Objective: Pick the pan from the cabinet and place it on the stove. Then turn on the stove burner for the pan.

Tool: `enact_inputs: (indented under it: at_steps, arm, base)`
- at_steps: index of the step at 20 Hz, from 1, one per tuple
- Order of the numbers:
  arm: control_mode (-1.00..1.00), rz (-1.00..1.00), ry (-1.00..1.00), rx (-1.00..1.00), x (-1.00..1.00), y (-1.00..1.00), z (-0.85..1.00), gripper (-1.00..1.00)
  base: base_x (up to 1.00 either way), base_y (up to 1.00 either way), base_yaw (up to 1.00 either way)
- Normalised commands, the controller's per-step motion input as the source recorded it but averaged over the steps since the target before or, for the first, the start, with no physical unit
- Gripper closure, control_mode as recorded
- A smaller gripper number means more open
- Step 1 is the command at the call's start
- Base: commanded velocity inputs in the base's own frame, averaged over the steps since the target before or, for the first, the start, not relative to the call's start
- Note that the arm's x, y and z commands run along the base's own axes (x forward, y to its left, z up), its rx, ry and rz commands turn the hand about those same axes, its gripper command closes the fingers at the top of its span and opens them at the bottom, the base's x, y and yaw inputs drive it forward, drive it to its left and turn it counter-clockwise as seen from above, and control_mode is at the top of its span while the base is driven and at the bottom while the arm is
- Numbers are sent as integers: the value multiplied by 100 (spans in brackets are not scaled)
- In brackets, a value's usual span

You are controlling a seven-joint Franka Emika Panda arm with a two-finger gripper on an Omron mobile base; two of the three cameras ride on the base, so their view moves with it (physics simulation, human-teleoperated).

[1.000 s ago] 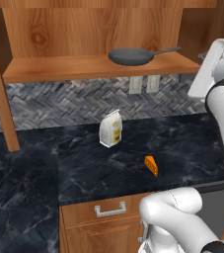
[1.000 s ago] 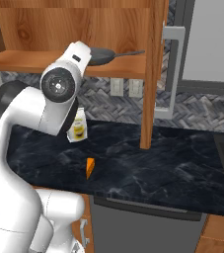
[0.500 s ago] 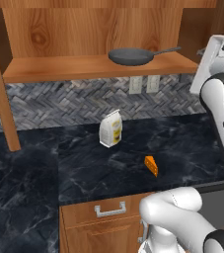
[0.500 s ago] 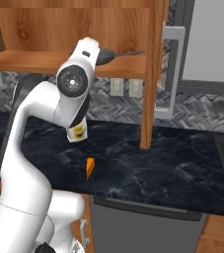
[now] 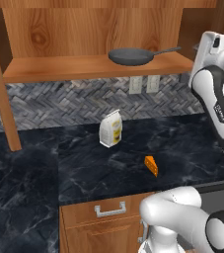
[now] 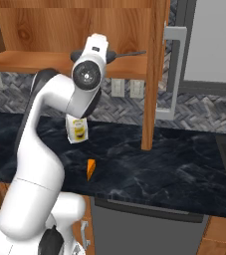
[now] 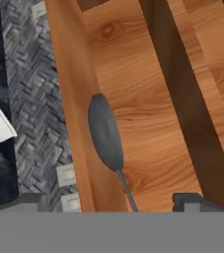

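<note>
The pan (image 5: 130, 56), dark grey and round, lies on the wooden shelf of the open cabinet (image 5: 84, 67), its thin handle (image 5: 167, 49) pointing right. In the hand view the pan (image 7: 105, 132) sits ahead of my gripper (image 7: 112, 201), with the handle running back between the two fingertips (image 7: 192, 200). These stand wide apart, so the gripper is open and holds nothing. From the right base view my hand (image 6: 97, 46) is at shelf height and covers most of the pan, leaving its handle (image 6: 130, 52) showing. The stove is out of view.
A white bag with a yellow label (image 5: 110, 128) and an orange cheese wedge (image 5: 151, 165) rest on the black marble counter (image 5: 29, 173). The cabinet's side board (image 6: 154, 74) stands right of the pan. A drawer (image 5: 108, 210) sits below the counter's edge.
My arm has lifted and reached forward, bringing the hand up to shelf level near the pan's handle. The fingers stay apart. Pan, bag and cheese have not moved.
</note>
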Motion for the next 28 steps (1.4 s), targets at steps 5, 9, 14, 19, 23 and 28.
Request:
enact_inputs:
  at_steps: [5,9,14,19,23,28]
  arm:
    - [-100,0,-9,-11,47,-10,0,-100]
    - [-100,0,-4,-11,50,-6,-1,-100]
    - [-100,0,0,-10,54,-4,-1,-100]
    - [-100,0,0,-6,52,-11,0,-100]
    - [-100,0,0,-5,48,-17,-9,-100]
    - [-100,0,0,-4,39,-22,-16,-100]
  base:
    - [0,0,0]
    - [0,0,0]
    - [0,0,0]
    - [0,0,0]
    - [0,0,0]
    - [0,0,0]
